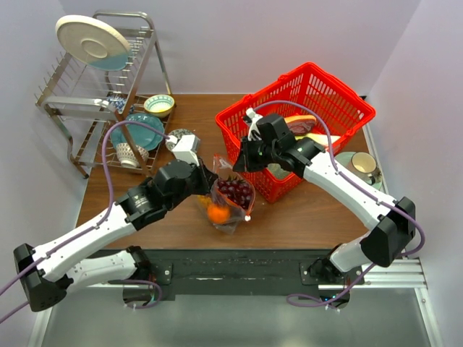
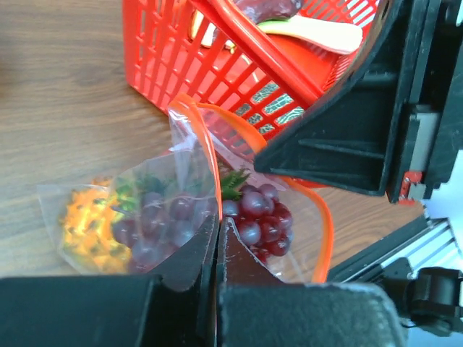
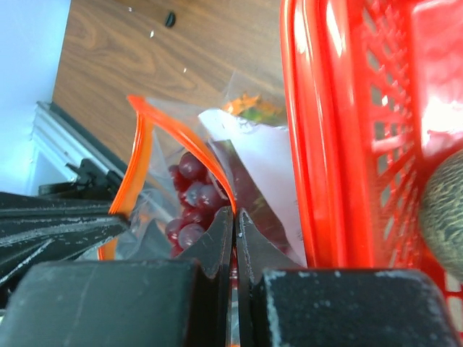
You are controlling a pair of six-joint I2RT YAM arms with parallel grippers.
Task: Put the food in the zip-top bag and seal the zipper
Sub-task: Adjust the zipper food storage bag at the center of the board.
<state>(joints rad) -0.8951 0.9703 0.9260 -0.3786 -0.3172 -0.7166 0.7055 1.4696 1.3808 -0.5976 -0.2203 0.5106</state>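
Note:
The clear zip-top bag (image 1: 230, 201) stands on the table in front of the red basket. Inside it are the food items: a purple grape bunch (image 1: 235, 192) and the yellow-orange pineapple (image 1: 218, 213). My left gripper (image 2: 218, 219) is shut on the bag's near mouth edge, pinching the red-orange zipper (image 2: 206, 144), with the grapes (image 2: 257, 217) and pineapple (image 2: 87, 228) showing through the plastic. My right gripper (image 3: 234, 211) is shut on the opposite part of the zipper (image 3: 141, 155), just above the grapes (image 3: 189, 195). The bag's mouth gapes between the two grips.
A red mesh basket (image 1: 340, 101) with other toy foods stands right behind the bag, touching it (image 3: 318, 130). A dish rack (image 1: 101, 87) with a plate and bowls fills the back left. A cup on a saucer (image 1: 364, 165) sits at the right edge.

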